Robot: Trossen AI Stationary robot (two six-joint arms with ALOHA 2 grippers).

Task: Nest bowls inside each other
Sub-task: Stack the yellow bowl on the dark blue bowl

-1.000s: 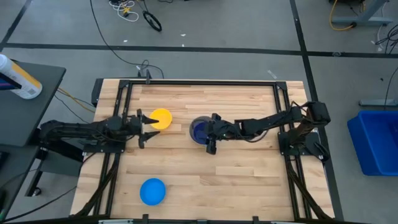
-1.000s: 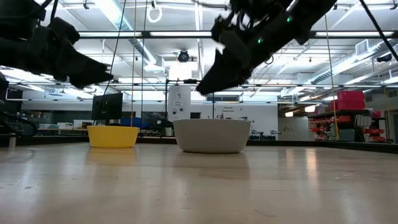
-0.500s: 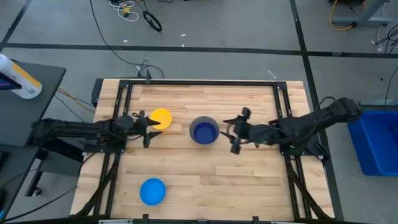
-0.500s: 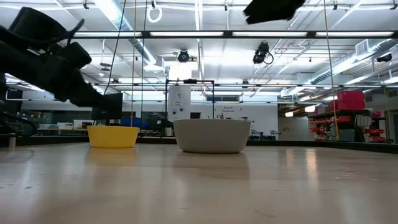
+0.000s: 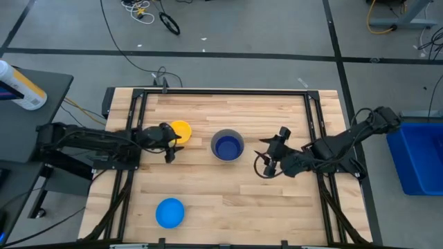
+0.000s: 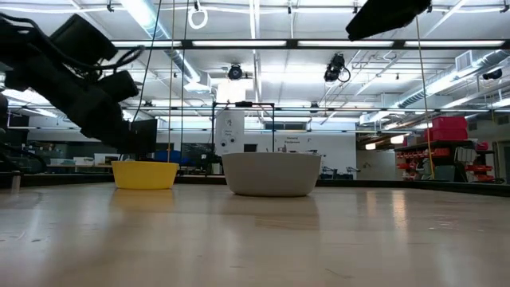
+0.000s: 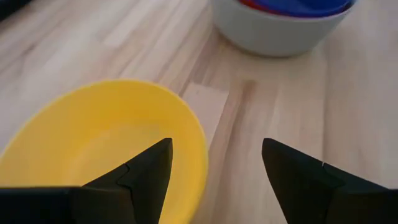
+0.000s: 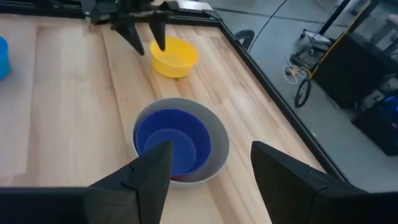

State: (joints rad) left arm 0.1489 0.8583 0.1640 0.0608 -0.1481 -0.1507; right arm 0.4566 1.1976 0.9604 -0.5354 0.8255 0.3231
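A grey bowl [image 5: 237, 136] stands mid-table with a dark blue bowl [image 8: 174, 143] nested inside it, and a sliver of red bowl [image 8: 181, 178] shows under the blue one. A yellow bowl [image 5: 183, 129] rests on its base to the left of the grey one. A light blue bowl [image 5: 169, 212] sits near the front edge. My left gripper [image 7: 221, 168] is open at the yellow bowl's front rim [image 7: 196, 140], one finger over the inside and one over the table outside. I see no touch. My right gripper [image 5: 266, 153] hangs open to the right of the grey bowl, raised above the table.
Black frame rails [image 5: 138, 104] run along the table's left, right and far sides. Bare wood lies between the grey bowl and the light blue bowl, and across the front right of the table [image 5: 277, 207].
My right gripper has drawn back from over the grey bowl toward the table's right edge and risen, leaving the dark blue bowl inside the grey one. My left gripper has moved right to the yellow bowl's rim and tipped downward. No bowl has shifted.
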